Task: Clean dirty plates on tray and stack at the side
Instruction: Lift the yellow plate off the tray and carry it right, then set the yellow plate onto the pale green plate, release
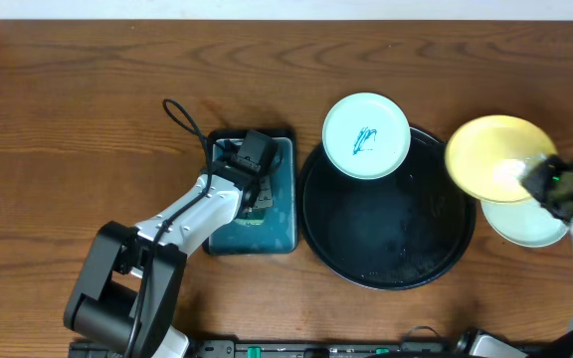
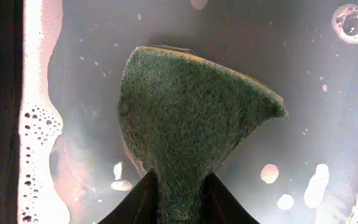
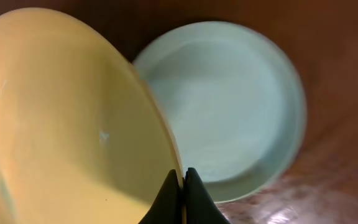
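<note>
Left gripper with sponge in soapy teal tray

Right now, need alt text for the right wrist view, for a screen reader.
The right gripper is shut on the rim of the yellow plate, which fills the left of the frame. Behind it and partly covered by it, a pale mint plate lies on the brown wooden table, its face showing no scribbles.
</note>
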Controlling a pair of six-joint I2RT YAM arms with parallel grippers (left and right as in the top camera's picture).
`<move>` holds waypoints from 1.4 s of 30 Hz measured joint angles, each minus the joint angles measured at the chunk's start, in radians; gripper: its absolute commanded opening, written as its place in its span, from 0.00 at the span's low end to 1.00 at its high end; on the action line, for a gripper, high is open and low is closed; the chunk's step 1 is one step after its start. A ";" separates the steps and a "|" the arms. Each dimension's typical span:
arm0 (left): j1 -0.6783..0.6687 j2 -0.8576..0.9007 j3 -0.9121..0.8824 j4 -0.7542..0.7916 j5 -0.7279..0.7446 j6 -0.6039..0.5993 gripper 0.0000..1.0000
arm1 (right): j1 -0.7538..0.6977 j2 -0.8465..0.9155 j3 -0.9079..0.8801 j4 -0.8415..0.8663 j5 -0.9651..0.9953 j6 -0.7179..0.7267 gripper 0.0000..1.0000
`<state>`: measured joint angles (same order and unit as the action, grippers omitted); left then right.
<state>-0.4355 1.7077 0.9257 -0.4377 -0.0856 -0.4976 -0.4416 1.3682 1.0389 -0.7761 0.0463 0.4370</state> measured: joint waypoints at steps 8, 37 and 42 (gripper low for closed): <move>0.000 0.000 0.000 0.000 0.000 0.000 0.26 | -0.206 0.000 -0.058 0.036 -0.011 0.068 0.01; 0.000 0.000 0.000 -0.003 0.000 0.000 0.26 | -0.274 0.000 -0.219 0.195 -0.128 0.127 0.24; 0.000 0.000 0.000 -0.003 0.000 0.000 0.26 | -0.264 0.000 -0.219 0.202 -0.165 0.127 0.26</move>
<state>-0.4355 1.7077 0.9257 -0.4408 -0.0856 -0.4976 -0.7055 1.3682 0.8200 -0.5739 -0.1184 0.5636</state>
